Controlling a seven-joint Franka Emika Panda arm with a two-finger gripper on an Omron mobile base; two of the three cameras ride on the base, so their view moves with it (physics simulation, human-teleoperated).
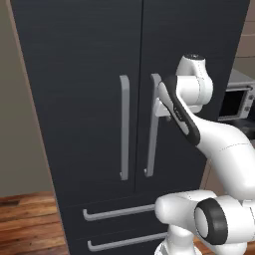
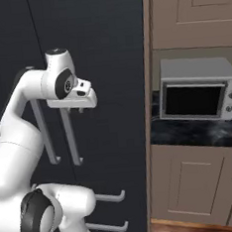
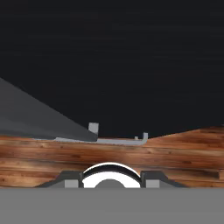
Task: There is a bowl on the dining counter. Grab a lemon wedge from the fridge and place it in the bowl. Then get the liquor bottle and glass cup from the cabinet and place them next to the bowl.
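I face the black fridge (image 1: 89, 74), and both of its upper doors are closed. My gripper (image 1: 161, 109) hangs at the top of the right door's grey handle (image 1: 151, 144), pointing down along the door. In the right base view the gripper (image 2: 71, 111) sits just above that handle (image 2: 70, 142). In the hand view the fingertips (image 3: 73, 179) stand apart with nothing between them, over the dark door and the wooden floor. The lemon wedge, bowl, liquor bottle and glass cup are out of view.
The left door's handle (image 1: 124, 127) runs beside the right one. Two drawer handles (image 1: 117, 213) lie below. Right of the fridge, a toaster oven (image 2: 198, 93) stands on a dark counter (image 2: 189, 134), with beige cabinets above (image 2: 193, 11) and below (image 2: 194, 186).
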